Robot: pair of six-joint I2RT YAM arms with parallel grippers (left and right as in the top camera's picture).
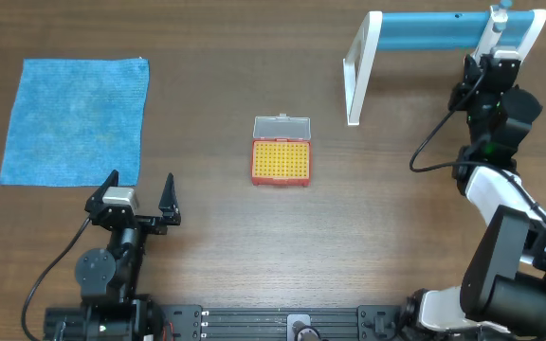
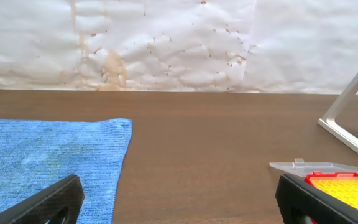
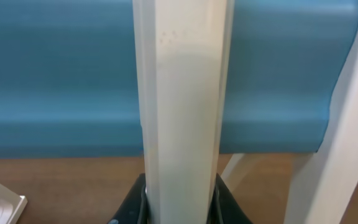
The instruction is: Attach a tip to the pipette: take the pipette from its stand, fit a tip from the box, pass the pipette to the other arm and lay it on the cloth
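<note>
Viewing from above: dark wooden worktop [image 1: 254, 265], both arms based at its near edge.
left hand [image 1: 141, 180]: well above the worktop, close to its own base, fingers spread wide, nothing between them.
cloth [image 1: 74, 123]: blue, lying flat ahead of the left hand and a little to its left, apart from it.
tip box [image 1: 281, 163]: red, with yellow tips and a clear lid [image 1: 282, 127] folded back on the far side. It sits ahead and to the right of the left hand, well apart, and well to the left of the right hand.
stand [image 1: 358, 71]: white frame carrying a blue bar [image 1: 425, 30]. Its right end is at the right hand.
pipette [image 1: 494, 33]: white, upright against the blue bar, held in the right hand [image 1: 493, 59].

Left wrist view
fingers [image 2: 42, 202]: dark and far apart, with bare worktop between them.
cloth: its corner lies just ahead of one finger.
tip box: just ahead of the other finger, lid raised behind the tips.
stand: a white leg stands farther off, beyond the box.
wall [image 2: 166, 43]: pale and stained, behind the worktop's far edge.

Right wrist view
right hand: closed narrow, its dark pads [image 3: 229, 208] pressed on both sides of the pipette's white body.
pipette: rises straight out from between the pads, right in front of the blue bar. Whether it hangs from the bar, cannot tell.
stand: a white leg [image 3: 334, 143] is beside the pipette, with worktop showing under the bar.
</note>
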